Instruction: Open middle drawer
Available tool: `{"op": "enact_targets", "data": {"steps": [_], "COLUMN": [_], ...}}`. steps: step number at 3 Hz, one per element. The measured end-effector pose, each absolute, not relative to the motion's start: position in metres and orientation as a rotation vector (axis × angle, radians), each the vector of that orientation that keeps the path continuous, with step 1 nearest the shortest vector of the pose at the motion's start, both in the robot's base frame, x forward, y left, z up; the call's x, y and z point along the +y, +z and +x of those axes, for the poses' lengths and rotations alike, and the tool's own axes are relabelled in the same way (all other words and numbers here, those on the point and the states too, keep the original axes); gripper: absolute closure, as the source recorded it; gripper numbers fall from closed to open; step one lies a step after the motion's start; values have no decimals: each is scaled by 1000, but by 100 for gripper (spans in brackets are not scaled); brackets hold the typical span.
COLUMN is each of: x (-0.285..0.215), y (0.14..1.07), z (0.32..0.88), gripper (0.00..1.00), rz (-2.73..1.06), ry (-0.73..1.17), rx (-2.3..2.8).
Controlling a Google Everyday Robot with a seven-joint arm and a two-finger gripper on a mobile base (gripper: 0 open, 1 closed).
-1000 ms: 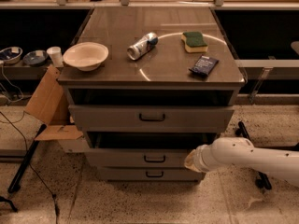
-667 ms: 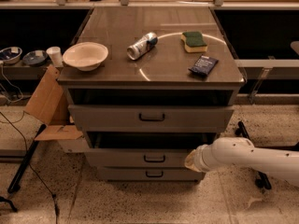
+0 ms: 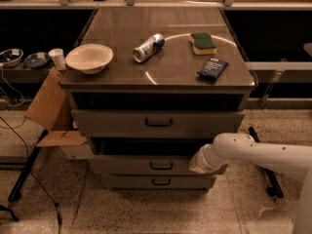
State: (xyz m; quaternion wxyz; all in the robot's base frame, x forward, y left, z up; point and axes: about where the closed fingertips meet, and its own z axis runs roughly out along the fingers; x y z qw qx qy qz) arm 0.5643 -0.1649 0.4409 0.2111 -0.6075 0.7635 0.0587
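The grey cabinet (image 3: 161, 84) has three drawers stacked. The middle drawer (image 3: 122, 165) has a mid-sized grey front with a small dark bar handle (image 3: 161, 166); a dark gap shows above its front. The wider top drawer (image 3: 107, 122) sits above it and the shortest bottom drawer (image 3: 126, 181) below. My white arm (image 3: 258, 155) reaches in from the right. My gripper (image 3: 197, 165) is at the right part of the middle drawer's front, to the right of the handle. Its tip is visible against the drawer's front.
On the cabinet top lie a white bowl (image 3: 89, 57), a tipped can (image 3: 148, 47), a green sponge (image 3: 203, 42) and a dark packet (image 3: 212, 68). An open cardboard box (image 3: 51, 108) and cables (image 3: 14, 130) are on the left. A dark stand leg (image 3: 265, 172) is on the right.
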Motion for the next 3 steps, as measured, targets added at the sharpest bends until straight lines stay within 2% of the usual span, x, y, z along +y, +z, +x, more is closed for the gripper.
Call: {"op": "enact_targets", "data": {"steps": [2, 3], "x": [-159, -159], "y": [439, 433], "z": [587, 592], "gripper": [100, 100], "rz": [-1699, -1614], "ry": [200, 312], "rx": [2151, 2172]}}
